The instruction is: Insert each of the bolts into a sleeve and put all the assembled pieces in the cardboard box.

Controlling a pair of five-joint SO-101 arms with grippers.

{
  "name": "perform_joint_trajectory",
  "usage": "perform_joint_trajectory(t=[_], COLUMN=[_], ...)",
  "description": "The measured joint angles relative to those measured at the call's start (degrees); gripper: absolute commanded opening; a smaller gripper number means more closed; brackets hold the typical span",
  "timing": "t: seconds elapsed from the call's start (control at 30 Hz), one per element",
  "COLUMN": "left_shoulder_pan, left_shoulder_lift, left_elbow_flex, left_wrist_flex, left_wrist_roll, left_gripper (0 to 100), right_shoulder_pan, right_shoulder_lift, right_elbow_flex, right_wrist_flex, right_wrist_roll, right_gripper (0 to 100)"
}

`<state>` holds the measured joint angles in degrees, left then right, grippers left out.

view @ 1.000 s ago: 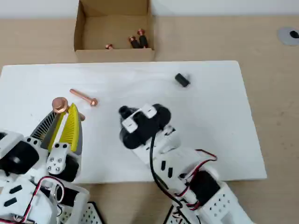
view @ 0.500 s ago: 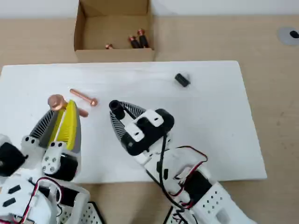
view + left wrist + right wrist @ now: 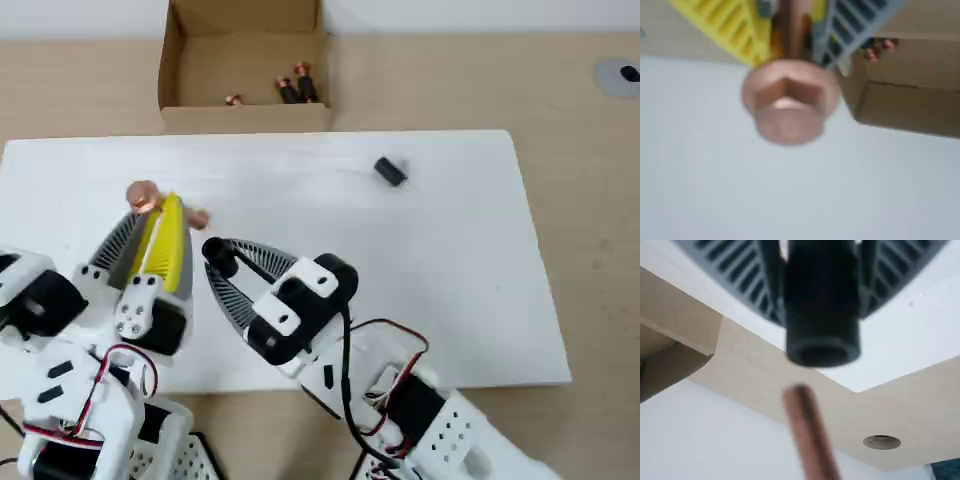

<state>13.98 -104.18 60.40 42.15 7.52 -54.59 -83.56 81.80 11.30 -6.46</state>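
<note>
Now the left gripper (image 3: 150, 208) pinches a copper bolt (image 3: 143, 194) by its shank, the head jutting past the fingertips, over the left part of the white board (image 3: 450, 290). Just beside it, the right gripper (image 3: 222, 265) is clamped on a black sleeve (image 3: 216, 251). A second bolt (image 3: 198, 217) lies partly under the left gripper. A loose sleeve (image 3: 390, 171) sits well apart on the board's open right half. Beyond the board's far edge, the cardboard box (image 3: 245, 118) holds assembled pieces (image 3: 296, 86).
</note>
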Motion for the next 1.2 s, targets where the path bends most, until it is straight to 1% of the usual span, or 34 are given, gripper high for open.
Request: perform_joint_trajectory(t=[0.17,0.27,0.43,0.7,0.9,1.2], left_shoulder_pan=[4.66,5.98,6.24,6.24,6.24,6.24], left_shoulder_lift=[0.0,0.0,0.09,0.26,6.42,19.78], left_elbow_flex=[0.0,0.0,-0.53,-5.1,-10.99,-22.15], left_wrist_flex=[0.0,1.85,4.92,5.1,5.63,16.88], left_wrist_roll=[-0.26,-2.73,-5.45,-9.14,-9.14,-9.14], left_gripper=[0,0,0,0,0,0], right_shoulder_pan=[0.0,-0.09,-0.09,-0.09,-0.09,-0.09], right_shoulder_lift=[0.0,0.0,0.0,0.0,-0.09,-0.18], right_elbow_flex=[0.0,0.0,0.09,0.09,1.49,1.58], right_wrist_flex=[0.0,0.0,0.0,0.0,0.0,-0.18], right_wrist_roll=[0.0,0.0,0.0,0.0,0.0,0.0], right_gripper=[1.0,1.0,1.0,1.0,0.9,0.9])
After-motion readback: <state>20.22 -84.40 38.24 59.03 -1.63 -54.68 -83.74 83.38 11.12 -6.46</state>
